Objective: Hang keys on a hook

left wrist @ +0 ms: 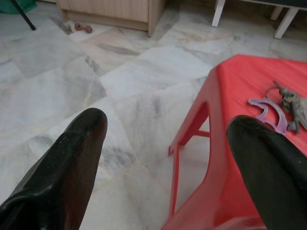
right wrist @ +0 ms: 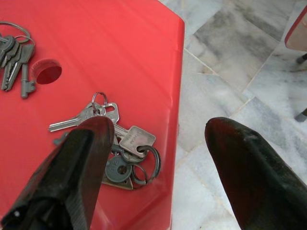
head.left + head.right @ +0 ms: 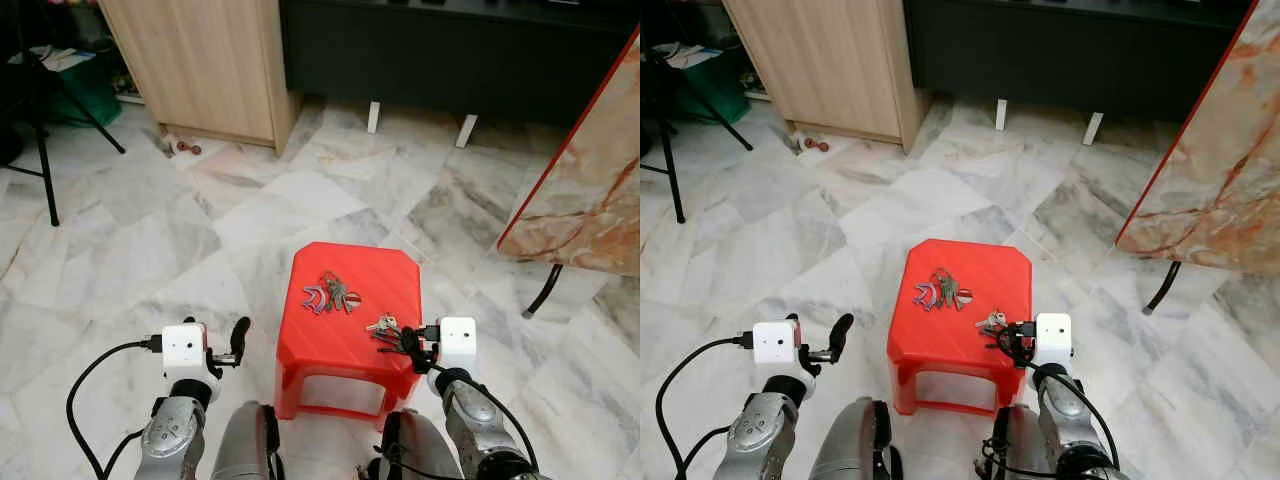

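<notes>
Two bunches of keys lie on the red stool [image 3: 350, 300], which serves as the bench and stands on the marble floor [image 3: 150, 230] directly ahead of the robot.

Nearest, both silver forearms reach forward, bent at the elbow, one on each side of the stool. The right gripper [image 3: 412, 345] sits at the stool's near right corner, fingers pointing inward over the top. Its jaws stand open, one finger [image 2: 76, 172] above the near bunch of keys [image 3: 385, 328], the other finger beyond the stool's edge over the floor. No contact with the keys can be confirmed. This bunch, several silver keys on rings, rests close to the stool's right edge.

The left gripper [image 3: 238, 342] hangs just left of the stool at seat height, over the floor, jaws open and holding nothing.

Further in, the second bunch [image 3: 335, 292] lies at the stool's centre beside a hole in the seat, touching a purple curved piece [image 3: 315, 298].

Beyond the stool stand a wooden cabinet [image 3: 205, 65] to the far left and a dark unit [image 3: 450, 50] behind. A marble-patterned panel [image 3: 590, 190] leans to the stool's far right.
</notes>
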Controlling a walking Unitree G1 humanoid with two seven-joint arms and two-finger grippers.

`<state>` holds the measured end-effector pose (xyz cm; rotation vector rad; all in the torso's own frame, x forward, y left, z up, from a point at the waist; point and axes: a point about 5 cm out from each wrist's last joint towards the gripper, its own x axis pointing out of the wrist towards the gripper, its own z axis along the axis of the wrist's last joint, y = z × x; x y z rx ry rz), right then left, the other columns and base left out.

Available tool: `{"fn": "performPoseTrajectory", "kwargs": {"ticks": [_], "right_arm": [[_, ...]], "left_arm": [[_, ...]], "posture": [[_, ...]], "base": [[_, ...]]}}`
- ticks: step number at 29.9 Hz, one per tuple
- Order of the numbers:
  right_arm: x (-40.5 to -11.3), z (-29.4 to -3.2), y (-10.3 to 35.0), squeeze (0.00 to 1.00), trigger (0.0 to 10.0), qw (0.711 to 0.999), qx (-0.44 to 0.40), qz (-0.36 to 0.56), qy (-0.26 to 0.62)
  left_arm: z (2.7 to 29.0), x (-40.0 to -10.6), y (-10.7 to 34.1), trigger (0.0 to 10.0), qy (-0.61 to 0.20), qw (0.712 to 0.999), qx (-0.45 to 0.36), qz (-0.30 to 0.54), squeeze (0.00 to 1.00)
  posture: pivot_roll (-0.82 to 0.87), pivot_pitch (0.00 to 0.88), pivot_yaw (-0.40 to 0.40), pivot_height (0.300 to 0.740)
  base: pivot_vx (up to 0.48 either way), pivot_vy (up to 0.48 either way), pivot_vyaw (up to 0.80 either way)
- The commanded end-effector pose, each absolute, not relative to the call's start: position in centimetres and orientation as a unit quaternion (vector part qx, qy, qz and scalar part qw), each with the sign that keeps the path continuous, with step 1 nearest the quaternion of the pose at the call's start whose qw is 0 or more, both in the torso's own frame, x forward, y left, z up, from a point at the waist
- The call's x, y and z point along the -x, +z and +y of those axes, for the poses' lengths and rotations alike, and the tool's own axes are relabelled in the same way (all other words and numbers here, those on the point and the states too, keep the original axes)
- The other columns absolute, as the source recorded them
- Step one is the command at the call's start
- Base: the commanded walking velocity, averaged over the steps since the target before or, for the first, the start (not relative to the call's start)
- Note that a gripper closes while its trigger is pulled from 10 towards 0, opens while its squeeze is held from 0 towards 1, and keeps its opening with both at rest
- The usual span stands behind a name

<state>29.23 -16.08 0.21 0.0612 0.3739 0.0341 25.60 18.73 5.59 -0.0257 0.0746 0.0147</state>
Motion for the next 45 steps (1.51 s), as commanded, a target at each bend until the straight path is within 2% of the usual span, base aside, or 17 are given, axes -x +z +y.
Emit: {"fn": "performPoseTrajectory", "kwargs": {"ticks": [1,10,15,17,19,30,36,45], "right_arm": [[-28.7,-16.2,-0.4,0.0,10.0,0.98,-0.028,0.197,0.018],[-28.8,-15.0,-0.3,0.0,10.0,0.975,-0.077,0.202,0.055],[-29.0,-14.3,-0.1,0.0,10.0,0.967,-0.159,0.189,0.058],[-29.3,-14.2,0.1,0.0,10.0,0.955,-0.228,0.184,0.053],[-29.4,-14.2,0.2,0.0,10.0,0.948,-0.257,0.181,0.051],[-29.7,-14.6,0.5,0.0,10.0,0.95,-0.256,0.174,0.052],[-30.0,-15.8,1.1,0.0,10.0,0.958,-0.245,0.15,0.017],[-30.2,-15.9,0.8,0.0,10.0,0.957,-0.226,0.18,0.007]], "left_arm": [[18.8,-25.3,5.2,10.0,0.009,0.999,0.006,0.052,0.0],[18.7,-25.1,5.2,10.0,0.008,0.999,0.004,0.05,0.0],[18.7,-25.0,5.2,10.0,0.009,0.999,0.005,0.048,0.0],[18.7,-25.0,5.2,10.0,0.008,0.999,0.004,0.049,0.0],[18.7,-24.9,5.2,10.0,0.009,0.999,0.004,0.049,0.0],[18.9,-24.8,5.1,10.0,0.012,0.999,0.003,0.05,0.0],[18.9,-24.7,5.1,10.0,0.012,0.999,0.001,0.052,0.0],[18.7,-24.7,5.1,10.0,0.008,0.999,-0.004,0.052,0.0]], "posture": [[0.09,0.205,-0.016,0.586],[0.1,0.189,-0.02,0.586],[0.1,0.184,-0.021,0.586],[0.11,0.181,-0.022,0.586],[0.11,0.178,-0.023,0.586],[0.11,0.182,-0.023,0.586],[0.11,0.185,-0.023,0.586],[0.11,0.197,-0.023,0.586]], "base": [[0.0,0.0,0.0],[0.0,0.0,0.0],[0.0,0.0,0.0],[0.0,0.0,0.0],[0.0,0.0,0.0],[0.0,0.0,0.0],[0.0,0.0,0.0],[0.0,0.0,0.0]]}}
